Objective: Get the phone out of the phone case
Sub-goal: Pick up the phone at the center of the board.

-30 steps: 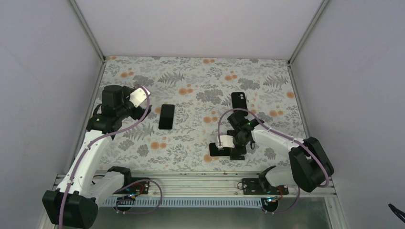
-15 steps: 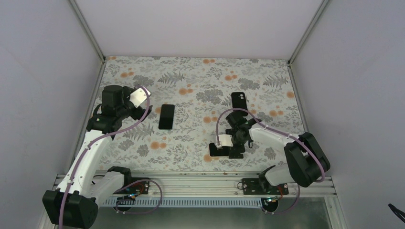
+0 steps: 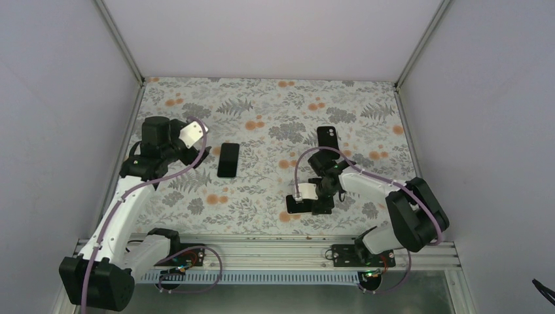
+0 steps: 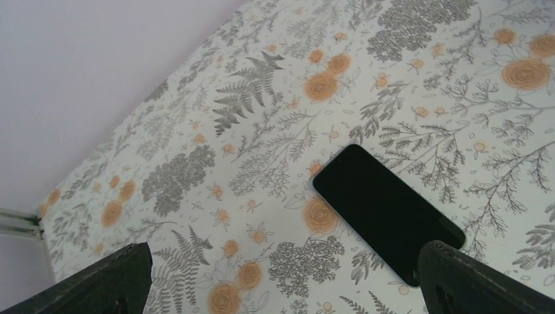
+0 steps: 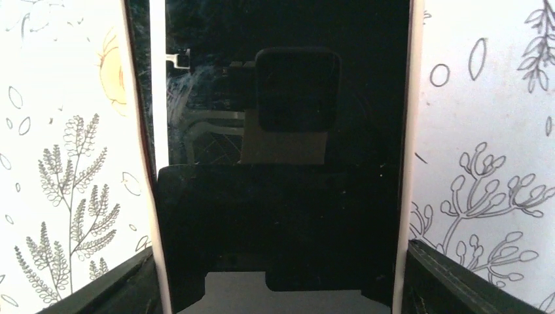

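A phone with a black screen in a white-edged case (image 3: 296,205) lies flat near the table's front. In the right wrist view the phone (image 5: 281,131) fills the middle, with the case's pale rims (image 5: 404,131) down both sides. My right gripper (image 3: 307,198) straddles it (image 5: 281,278), and both fingers (image 5: 458,278) press against the rims of the case. My left gripper (image 3: 201,152) hangs open and empty above the table, just left of a bare black phone (image 3: 228,160). That bare phone (image 4: 386,212) lies flat beyond and between the spread fingers of my left gripper (image 4: 285,278).
A third black handset or case (image 3: 328,137), back up with its camera lenses showing, lies behind the right arm. The floral table cover (image 3: 262,111) is bounded by white walls at the left, back and right, and a metal rail (image 3: 262,245) runs along the front.
My right gripper has shifted slightly left and farther over the cased phone, and its elbow has moved left. The left wrist has turned slightly. The phones have not moved.
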